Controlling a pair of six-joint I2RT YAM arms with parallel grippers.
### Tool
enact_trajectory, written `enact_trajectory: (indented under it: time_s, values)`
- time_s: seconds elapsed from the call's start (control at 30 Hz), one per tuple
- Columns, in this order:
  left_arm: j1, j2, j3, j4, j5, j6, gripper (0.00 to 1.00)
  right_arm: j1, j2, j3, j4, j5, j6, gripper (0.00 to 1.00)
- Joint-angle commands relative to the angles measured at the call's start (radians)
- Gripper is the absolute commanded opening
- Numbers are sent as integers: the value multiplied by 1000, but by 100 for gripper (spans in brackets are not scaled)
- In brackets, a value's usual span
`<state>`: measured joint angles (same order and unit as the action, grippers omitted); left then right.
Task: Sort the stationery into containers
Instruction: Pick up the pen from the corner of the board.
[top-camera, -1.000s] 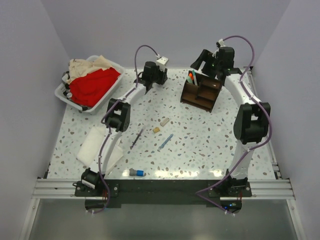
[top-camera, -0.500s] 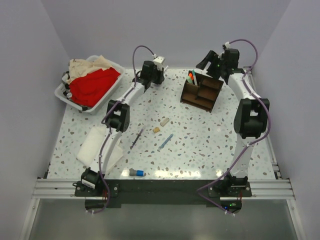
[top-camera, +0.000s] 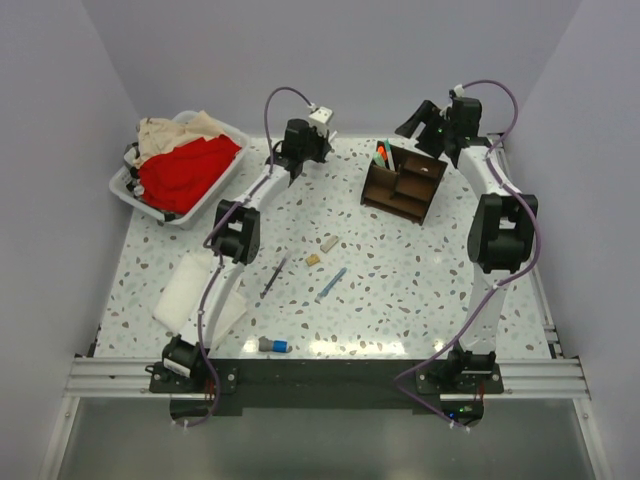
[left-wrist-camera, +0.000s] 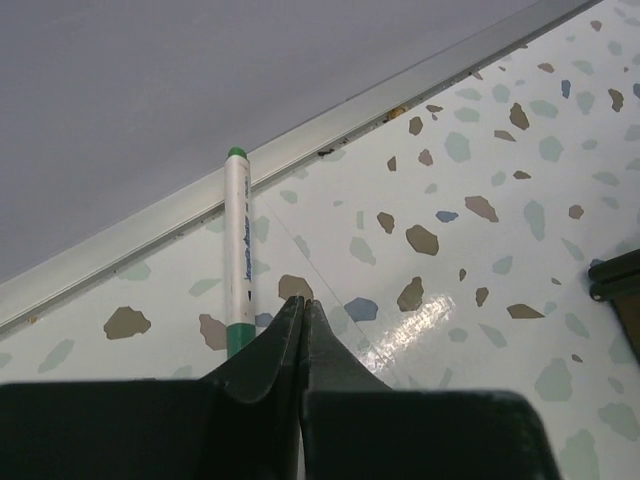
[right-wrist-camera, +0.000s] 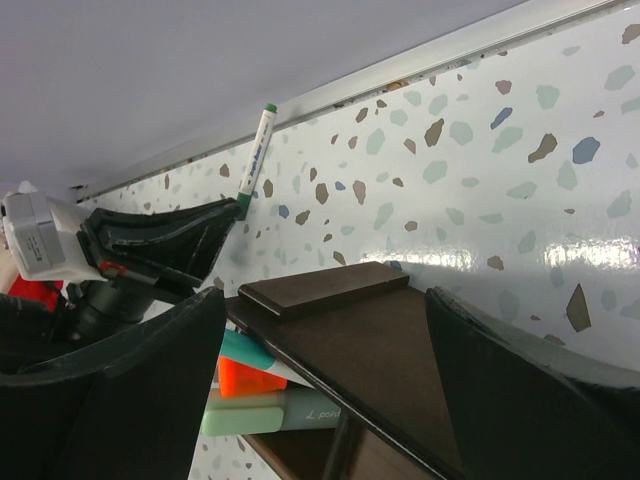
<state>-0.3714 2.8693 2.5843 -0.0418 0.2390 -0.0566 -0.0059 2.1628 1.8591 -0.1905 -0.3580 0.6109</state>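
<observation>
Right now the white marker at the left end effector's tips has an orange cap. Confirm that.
Wrong: the white marker has a green cap, not orange, as the left wrist view shows. It is at the left end effector's tips.

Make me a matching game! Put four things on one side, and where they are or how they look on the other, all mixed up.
Things:
1. left pincer
2. right pincer
3. orange highlighter
4. red clothes

Place or state:
A. in the white basket
B. open
C. in the wooden pen holder
D. shut

Pairs: 1-D, 2-B, 3-C, 4-A
</observation>
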Motion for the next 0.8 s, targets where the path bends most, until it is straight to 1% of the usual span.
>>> enact_trajectory:
  time_s: [0.0, 0.03, 0.07, 0.1, 0.13, 0.17, 0.23, 0.37, 0.57, 0.67, 0.77]
  values:
    - [3, 4, 17, 123, 25, 52, 0, 7, -9, 6, -12, -27, 26, 84]
    - [5, 4, 14, 131, 11, 52, 0, 9, -11, 6, -13, -27, 24, 84]
    - [5, 1, 13, 144, -1, 52, 2, 7, -11, 8, -15, -25, 24, 84]
    - [6, -4, 8, 149, -30, 52, 25, 7, -9, 8, -15, -27, 24, 84]
    - [11, -11, -9, 152, -44, 52, 33, 9, -8, 6, -15, -27, 26, 84]
    - [12, -18, -21, 149, -49, 81, 38, 7, -9, 6, -15, -27, 26, 84]
    - [22, -45, -65, 138, -32, 96, 41, 9, -9, 5, -15, -29, 27, 84]
    - [42, -76, -116, 76, 8, 115, 41, 9, 3, 3, -13, -33, 32, 84]
    - [49, -50, -72, 86, 32, 130, 38, 7, 37, 22, -1, -41, 50, 84]
    - [49, -42, -59, 89, 49, 136, 35, 9, 57, 37, 2, -41, 56, 84]
    - [48, -38, -55, 95, 75, 144, 30, 9, 77, 57, 3, -44, 64, 84]
